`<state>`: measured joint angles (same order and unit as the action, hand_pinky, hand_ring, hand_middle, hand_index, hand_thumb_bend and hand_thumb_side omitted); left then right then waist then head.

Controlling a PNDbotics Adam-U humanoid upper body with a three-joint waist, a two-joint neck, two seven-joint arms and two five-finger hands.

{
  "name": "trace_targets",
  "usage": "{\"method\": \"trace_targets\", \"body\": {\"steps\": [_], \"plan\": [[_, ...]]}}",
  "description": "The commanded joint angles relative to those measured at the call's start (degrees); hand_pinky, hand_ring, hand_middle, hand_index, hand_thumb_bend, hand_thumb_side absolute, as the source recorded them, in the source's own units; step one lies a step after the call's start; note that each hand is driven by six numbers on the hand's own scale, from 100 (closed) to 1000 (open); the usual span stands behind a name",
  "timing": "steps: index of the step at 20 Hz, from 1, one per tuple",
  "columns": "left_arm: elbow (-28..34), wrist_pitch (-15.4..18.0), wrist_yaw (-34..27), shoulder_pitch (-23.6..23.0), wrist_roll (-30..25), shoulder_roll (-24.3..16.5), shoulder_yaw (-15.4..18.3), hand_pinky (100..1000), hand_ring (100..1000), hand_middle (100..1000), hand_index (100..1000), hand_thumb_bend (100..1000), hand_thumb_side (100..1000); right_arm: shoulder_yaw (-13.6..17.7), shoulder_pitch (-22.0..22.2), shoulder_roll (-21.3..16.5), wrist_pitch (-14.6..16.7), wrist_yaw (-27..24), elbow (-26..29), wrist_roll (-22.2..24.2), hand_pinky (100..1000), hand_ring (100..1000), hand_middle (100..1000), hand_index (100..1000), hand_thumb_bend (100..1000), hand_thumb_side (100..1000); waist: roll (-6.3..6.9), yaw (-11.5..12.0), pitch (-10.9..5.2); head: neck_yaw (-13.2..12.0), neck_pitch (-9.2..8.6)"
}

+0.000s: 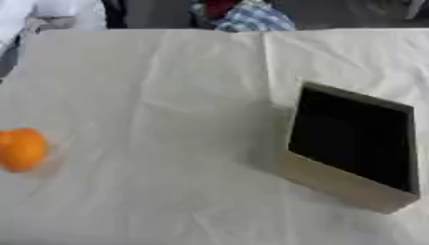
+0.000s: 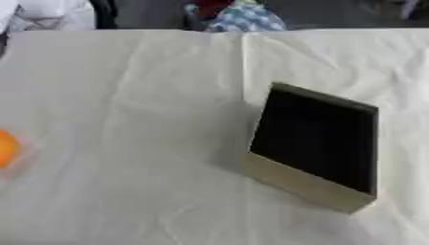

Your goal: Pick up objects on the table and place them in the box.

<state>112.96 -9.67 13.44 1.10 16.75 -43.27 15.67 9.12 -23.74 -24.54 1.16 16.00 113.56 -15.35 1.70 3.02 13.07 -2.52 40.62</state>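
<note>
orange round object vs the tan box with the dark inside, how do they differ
The orange round object is small and rounded; the tan box with the dark inside is much larger and straight-edged. The orange object lies at the table's left edge, the box right of centre. The orange object is bright, the box dull. Both rest on the white cloth.

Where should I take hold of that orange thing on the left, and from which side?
Around its middle, from above, probably with the left hand. The orange object is small and rounded, lies alone on the white cloth, far left of the box, so nothing blocks a top-down grasp.
</note>
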Motion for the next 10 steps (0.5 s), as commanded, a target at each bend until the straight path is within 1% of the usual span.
{"method": "trace_targets", "body": {"steps": [1, 3, 4, 5, 6, 7, 8, 9, 10], "plan": [[0.08, -0.12, 0.74, 0.54, -2.15, -2.98, 0.23, 583, 688, 681, 792, 304, 645, 0.13, -0.73, -1.75, -0.11, 0.31, 1.03, 0.17, 601, 689, 573, 786, 100, 792, 0.13, -0.01, -0.98, 0.4, -0.39], [0.09, -0.32, 1.4, 0.63, -3.55, -3.37, 0.23, 583, 688, 681, 792, 304, 645, 0.14, -0.71, -1.79, -0.12, 0.31, 1.03, 0.15, 601, 689, 573, 786, 100, 792, 0.13, 0.02, -1.0, 0.49, -0.35], [0.09, -0.41, 1.69, 0.55, -4.13, -3.63, 0.13, 621, 717, 711, 810, 331, 644, 0.13, -0.71, -1.8, -0.12, 0.31, 1.03, 0.15, 601, 689, 573, 786, 100, 793, 0.16, 0.03, -1.0, 0.6, -0.35], [-0.26, -0.61, 3.05, 0.04, -6.68, -5.16, -0.78, 628, 722, 717, 813, 332, 643, 0.1, -0.7, -1.85, -0.13, 0.31, 1.03, 0.17, 601, 689, 573, 786, 100, 793, 0.24, 0.07, -1.01, 1.07, -0.35], [-0.49, -0.81, 4.78, -0.09, -9.61, -6.22, -1.29, 654, 739, 734, 823, 351, 636, 0.09, -0.67, -1.86, -0.16, 0.3, 1.03, 0.19, 600, 689, 573, 786, 100, 793, 0.28, 0.11, -1.02, 1.34, -0.35], [-0.62, -0.9, 6.74, -0.14, -12.77, -7.16, -1.74, 660, 742, 737, 824, 362, 635, 0.1, -0.63, -1.86, -0.22, 0.3, 1.03, 0.19, 600, 689, 573, 786, 100, 793, 0.32, 0.13, -1.03, 1.49, -0.36], [-0.62, -0.97, 8.43, -0.09, -15.38, -7.75, -1.94, 684, 755, 748, 823, 407, 612, 0.1, -0.61, -1.86, -0.27, 0.29, 1.03, 0.19, 600, 688, 572, 785, 100, 794, 0.34, 0.15, -1.04, 1.58, -0.37], [-0.66, -1.0, 10.01, -0.04, -17.79, -8.48, -2.2, 688, 757, 750, 824, 410, 608, 0.1, -0.59, -1.88, -0.3, 0.28, 1.03, 0.19, 600, 688, 573, 786, 100, 794, 0.37, 0.16, -1.04, 1.65, -0.38], [-0.76, -1.02, 11.7, 0.14, -19.98, -9.22, -2.42, 722, 775, 764, 829, 450, 556, 0.08, -0.58, -1.92, -0.3, 0.28, 1.03, 0.19, 600, 689, 573, 785, 100, 794, 0.41, 0.15, -1.06, 1.64, -0.37]]}}
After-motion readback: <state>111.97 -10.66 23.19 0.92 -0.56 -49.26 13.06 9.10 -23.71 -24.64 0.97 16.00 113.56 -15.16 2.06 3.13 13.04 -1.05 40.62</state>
